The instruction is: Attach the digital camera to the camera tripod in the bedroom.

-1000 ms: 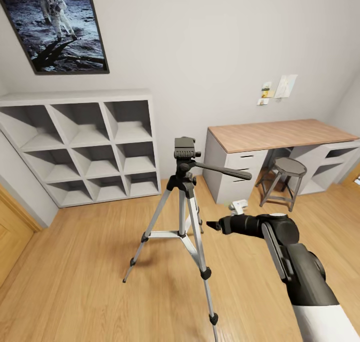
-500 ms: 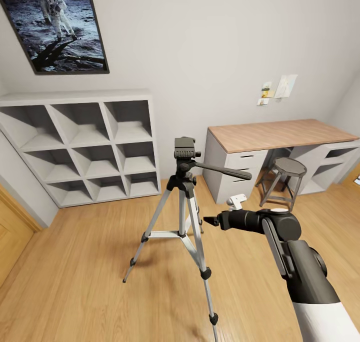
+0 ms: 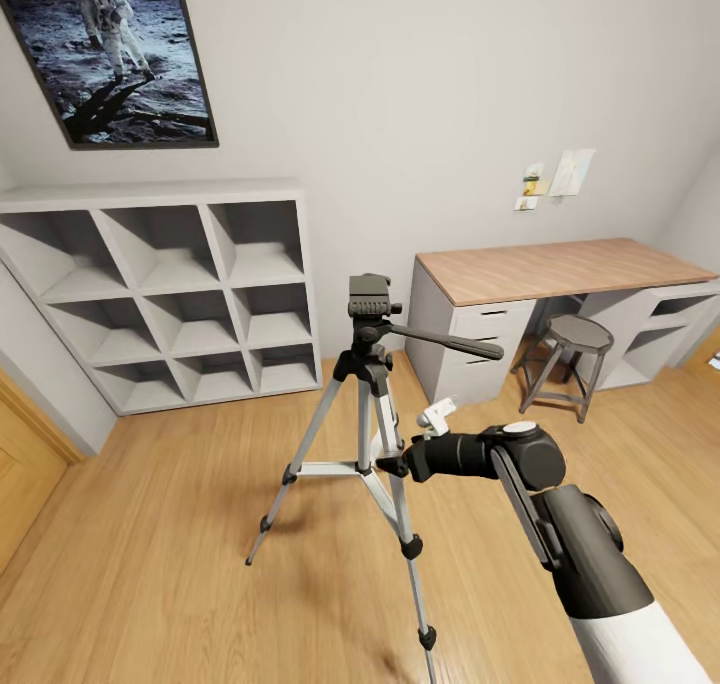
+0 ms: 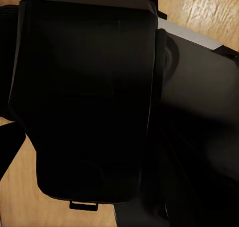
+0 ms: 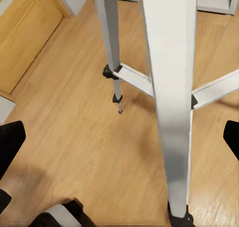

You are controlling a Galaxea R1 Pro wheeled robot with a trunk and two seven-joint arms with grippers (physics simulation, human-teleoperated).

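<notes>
Tripod position: the camera tripod [image 3: 370, 404] stands upright on the light wood floor [image 3: 170, 554] at the centre of the bedroom, legs spread, black head on top, pan handle [image 3: 448, 342] pointing right toward the desk [image 3: 560, 269]. The mounting head carries nothing.

The right arm reaches in from the near right. The right gripper [image 3: 398, 463] lies just at the tripod's near silver leg, about mid-height of the leg. In the right wrist view that leg [image 5: 169, 97] runs up the middle of the frame, with one dark fingertip [image 5: 11, 140] at each side edge well apart; the jaws stand wide, with the leg between them and no contact visible. A second leg [image 5: 112, 48] and the cross braces [image 5: 137, 80] lie beyond it.

The left wrist view shows a dark black body [image 4: 84, 97] close to the lens over wood floor; the state of the left claw cannot be told.

White cube shelves [image 3: 165, 294] stand against the far wall at left, under a framed astronaut picture [image 3: 110, 49]. A round stool [image 3: 572, 349] stands at the desk.
</notes>
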